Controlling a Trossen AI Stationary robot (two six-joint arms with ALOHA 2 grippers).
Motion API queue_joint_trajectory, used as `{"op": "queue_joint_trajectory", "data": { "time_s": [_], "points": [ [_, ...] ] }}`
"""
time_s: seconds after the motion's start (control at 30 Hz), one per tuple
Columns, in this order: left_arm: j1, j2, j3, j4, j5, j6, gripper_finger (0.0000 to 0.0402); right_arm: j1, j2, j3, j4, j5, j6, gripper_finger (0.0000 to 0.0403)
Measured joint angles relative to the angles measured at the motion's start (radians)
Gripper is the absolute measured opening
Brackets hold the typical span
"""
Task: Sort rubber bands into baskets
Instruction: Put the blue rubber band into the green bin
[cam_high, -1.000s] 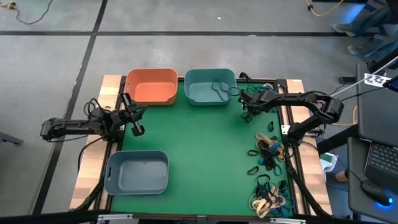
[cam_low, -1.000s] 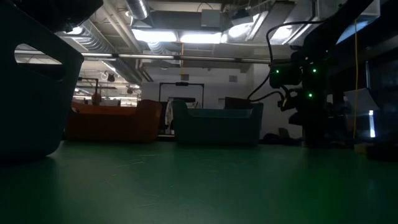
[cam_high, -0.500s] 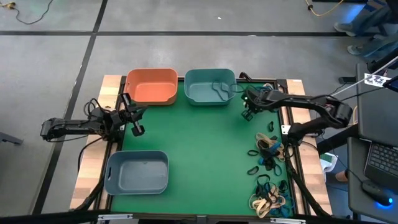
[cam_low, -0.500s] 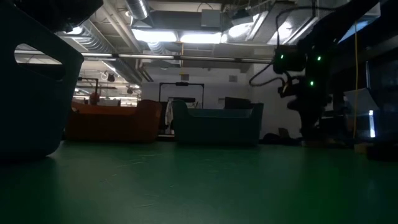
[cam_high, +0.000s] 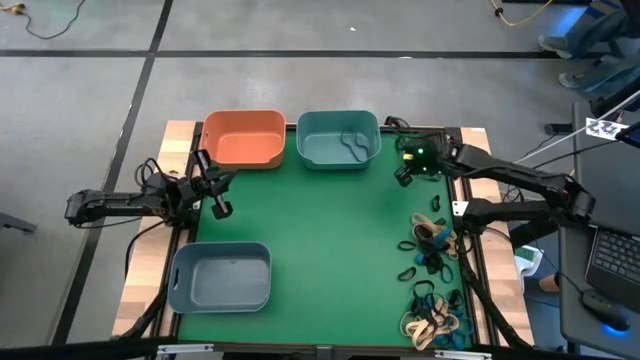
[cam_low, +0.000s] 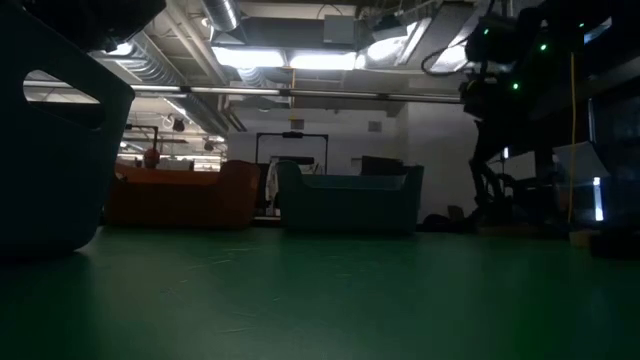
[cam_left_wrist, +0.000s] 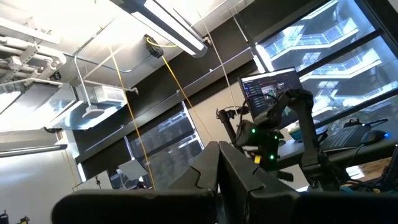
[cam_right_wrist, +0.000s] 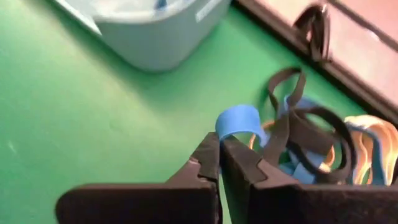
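Note:
My right gripper (cam_high: 403, 178) is raised over the green mat just right of the teal basket (cam_high: 318, 148) and is shut on a blue rubber band (cam_right_wrist: 239, 120). It also shows high up in the low view (cam_low: 490, 90). The teal basket holds a few dark bands (cam_high: 352, 140). The orange basket (cam_high: 245, 140) stands left of it at the far edge, and the grey-blue basket (cam_high: 220, 278) stands at the near left. Loose black, blue and tan bands (cam_high: 430, 240) lie on the mat's right side. My left gripper (cam_high: 219, 200) waits shut at the left edge, between the orange and grey-blue baskets. My right gripper pinches the blue band between its two fingertips, by the loop's end (cam_right_wrist: 219, 132) beside the tips. The rest of the loop curls out past the fingertips, clear of the mat. From which side the fingers come, I cannot tell.
More bands (cam_high: 432, 318) lie at the near right corner. A pale blue basket wall (cam_right_wrist: 155, 37) and a tangle of bands (cam_right_wrist: 317, 140) show in the right wrist view beside the table's dark frame. The mat's middle (cam_high: 310, 220) is bare.
My right gripper has risen from low over the mat beside the teal basket to well above it. Its arm's elbow has swung farther out beyond the table's right edge. My left arm has kept still.

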Motion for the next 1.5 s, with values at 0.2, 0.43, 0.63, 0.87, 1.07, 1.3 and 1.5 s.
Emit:
{"op": "queue_joint_trajectory", "data": {
  "time_s": [0.2, 0.43, 0.63, 0.87, 1.07, 1.3, 1.5],
  "points": [
    [0.000, 0.000, 0.000, 0.000, 0.000, 0.000, 0.0004, 0.000, -0.079, 0.001, 0.065, -0.008, 0.000, 0.0012],
    [0.000, 0.000, 0.000, 0.000, 0.000, 0.000, 0.0004, 0.000, -0.131, 0.001, 0.142, -0.009, 0.000, 0.0012],
    [0.000, 0.000, 0.000, 0.000, 0.000, 0.000, 0.0004, 0.000, -0.136, 0.001, 0.249, -0.009, 0.000, 0.0012],
    [0.000, 0.000, 0.000, 0.000, 0.000, 0.000, 0.0004, 0.001, -0.136, 0.001, 0.404, -0.026, 0.000, 0.0012],
    [0.000, 0.000, 0.000, 0.000, 0.000, 0.000, 0.0004, 0.001, -0.125, 0.001, 0.574, -0.052, -0.001, 0.0012],
    [0.000, 0.000, 0.000, 0.000, 0.000, 0.000, 0.0004, 0.001, -0.058, 0.001, 0.741, -0.061, -0.010, 0.0012],
    [0.000, 0.000, 0.000, 0.000, 0.000, 0.000, 0.0004, 0.001, 0.058, 0.001, 0.871, -0.100, -0.021, 0.0012]
  ]
}}
